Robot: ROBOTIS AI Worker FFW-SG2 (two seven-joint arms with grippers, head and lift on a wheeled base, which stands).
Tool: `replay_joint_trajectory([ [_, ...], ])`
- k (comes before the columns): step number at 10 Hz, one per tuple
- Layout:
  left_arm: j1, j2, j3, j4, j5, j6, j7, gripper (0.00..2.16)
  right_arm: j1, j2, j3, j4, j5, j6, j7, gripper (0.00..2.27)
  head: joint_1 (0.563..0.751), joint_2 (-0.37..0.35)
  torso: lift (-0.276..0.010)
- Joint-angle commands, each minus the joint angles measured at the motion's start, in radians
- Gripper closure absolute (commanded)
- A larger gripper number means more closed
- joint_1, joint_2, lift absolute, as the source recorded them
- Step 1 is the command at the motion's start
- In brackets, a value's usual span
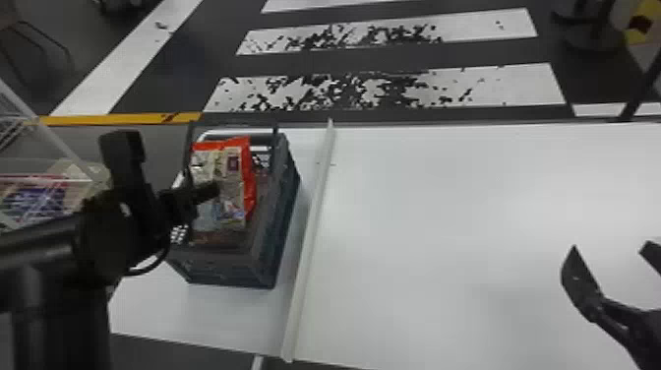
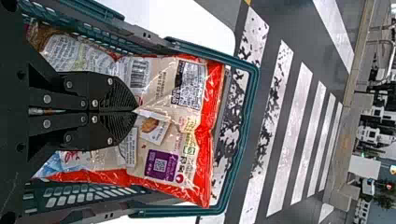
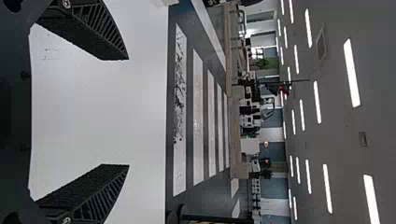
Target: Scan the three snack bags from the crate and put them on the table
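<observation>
My left gripper [image 1: 212,190] is over the grey-green crate [image 1: 226,269] at the table's left. It is shut on a red-edged snack bag [image 1: 231,189] inside the crate. In the left wrist view the closed tips of the left gripper [image 2: 136,111] pinch the beige middle of this snack bag [image 2: 191,135], and creases run out from them. Another bag [image 2: 67,52] lies beside it in the crate. My right gripper [image 1: 610,247] stands open above the white table [image 1: 442,211] at the right; in its wrist view the right gripper [image 3: 128,112] has nothing between its spread fingers.
A pale raised strip [image 1: 307,246] runs front to back across the table, just right of the crate. The crate's handle [image 2: 256,88] stands around the far end of the bag. A wire rack [image 1: 44,182] with printed packs is at the far left, beyond the left arm.
</observation>
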Motion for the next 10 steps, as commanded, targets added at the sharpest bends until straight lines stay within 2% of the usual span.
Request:
replay_joint_trajectory([
  [1,-0.002,-0.005,-0.017,0.022,-0.002,-0.021,-0.002,2.12,0.004,0.0,-0.005,0.0,0.0,-0.001,0.0,0.05,0.695,0.218,-0.094],
  [4,0.003,-0.025,-0.043,0.033,-0.002,-0.036,-0.006,2.12,0.007,0.002,-0.011,-0.003,-0.002,-0.001,0.0,0.05,0.695,0.193,-0.094],
  [5,0.003,-0.025,-0.046,0.028,-0.005,-0.036,-0.002,2.12,0.007,0.002,-0.011,-0.003,-0.002,-0.001,0.0,0.05,0.695,0.182,-0.094],
  [10,0.046,-0.023,-0.022,-0.099,-0.009,-0.021,0.003,2.12,0.005,0.002,-0.011,-0.003,-0.006,-0.001,0.003,0.05,0.695,0.18,-0.094],
])
